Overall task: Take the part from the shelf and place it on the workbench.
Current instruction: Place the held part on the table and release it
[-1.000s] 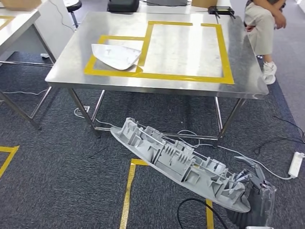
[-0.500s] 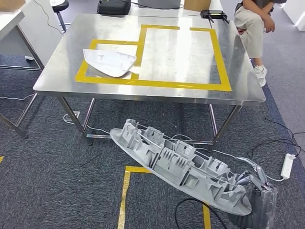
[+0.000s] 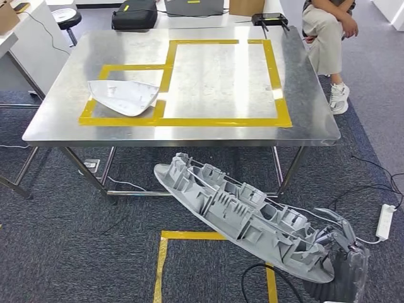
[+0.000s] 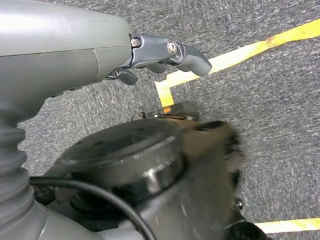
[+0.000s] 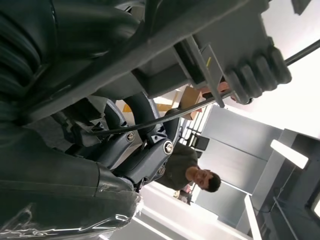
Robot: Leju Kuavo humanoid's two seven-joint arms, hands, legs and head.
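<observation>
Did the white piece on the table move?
No. The white piece lies over the same corner of the small yellow tape box on the table; the camera moved, not the piece.

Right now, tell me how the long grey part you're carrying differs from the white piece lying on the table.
The long grey part is held off the floor by the right robot hand, tilted; the white piece lies flat on the steel table inside the smaller taped yellow box.
The grey part shows ribs and compartments; the white piece shows a smooth, plain surface.
The grey part is long and narrow; the white piece is shorter and broader.
Both taper toward one end.
</observation>
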